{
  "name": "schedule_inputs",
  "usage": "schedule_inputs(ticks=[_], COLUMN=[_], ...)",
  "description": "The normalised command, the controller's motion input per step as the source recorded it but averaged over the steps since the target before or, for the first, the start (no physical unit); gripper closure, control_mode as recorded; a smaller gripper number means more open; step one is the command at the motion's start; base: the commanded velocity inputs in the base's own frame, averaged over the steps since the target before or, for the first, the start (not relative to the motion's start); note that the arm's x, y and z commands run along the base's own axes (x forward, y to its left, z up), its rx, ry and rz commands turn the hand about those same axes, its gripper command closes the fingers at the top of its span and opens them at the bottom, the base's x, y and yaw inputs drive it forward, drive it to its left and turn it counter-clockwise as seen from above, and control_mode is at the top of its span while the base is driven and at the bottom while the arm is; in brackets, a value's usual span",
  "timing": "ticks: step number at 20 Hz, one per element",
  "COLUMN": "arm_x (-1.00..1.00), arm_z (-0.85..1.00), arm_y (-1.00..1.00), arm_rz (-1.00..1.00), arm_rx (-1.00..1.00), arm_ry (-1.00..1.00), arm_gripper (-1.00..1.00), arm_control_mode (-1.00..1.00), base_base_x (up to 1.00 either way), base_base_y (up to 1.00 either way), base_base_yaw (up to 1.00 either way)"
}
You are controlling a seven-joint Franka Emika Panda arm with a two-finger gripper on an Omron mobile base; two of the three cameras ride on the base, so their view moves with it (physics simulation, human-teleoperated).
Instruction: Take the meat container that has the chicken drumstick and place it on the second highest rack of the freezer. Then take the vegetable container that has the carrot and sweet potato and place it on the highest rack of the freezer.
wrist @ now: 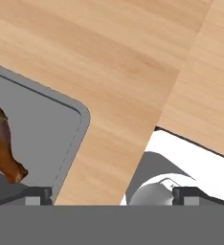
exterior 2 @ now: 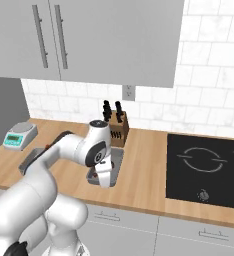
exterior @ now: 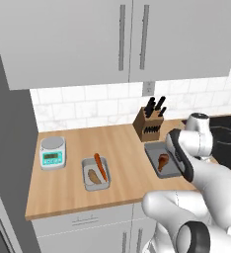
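Note:
The meat container (exterior: 156,150) is a grey tray on the wooden counter holding a brown chicken drumstick (exterior: 163,161). In the hand view its rounded corner (wrist: 61,124) and the drumstick (wrist: 1,143) lie at the left. My gripper (wrist: 114,194) is open and hangs low over that corner, one fingertip (wrist: 37,194) over the tray's rim and the other past the counter's front edge. The right base view shows the gripper (exterior 2: 106,181) at the tray's (exterior 2: 117,159) near edge. The vegetable container (exterior: 95,174) with carrot (exterior: 100,165) and sweet potato (exterior: 93,176) sits further left. The freezer racks are out of view.
A knife block (exterior: 150,124) stands just behind the meat container. A kitchen scale (exterior: 53,152) is at the counter's left, a black cooktop (exterior 2: 209,167) at its right. A tall grey appliance side (exterior: 9,148) bounds the left. Wall cabinets (exterior: 88,39) hang overhead.

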Motion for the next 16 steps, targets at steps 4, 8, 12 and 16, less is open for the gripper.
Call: schedule_inputs(ticks=[4, 8, 12, 16], arm_x=[0.36, 0.36, 0.17, 0.0], arm_z=[-0.15, -0.15, -0.22, -0.24], arm_y=[0.0, 0.0, 0.0, 0.0], arm_rz=[-0.02, -0.01, 0.0, 0.0], arm_rx=[0.0, 0.01, 0.01, 0.01], arm_ry=[0.0, 0.0, 0.02, 0.02], arm_gripper=[-1.0, -1.0, -1.0, -1.0], arm_control_mode=[-1.0, -1.0, -1.0, -1.0], base_base_x=[0.0, 0.0, 0.0, 0.0], base_base_y=[0.0, 0.0, 0.0, 0.0], base_base_yaw=[0.0, 0.0, 0.0, 0.0])
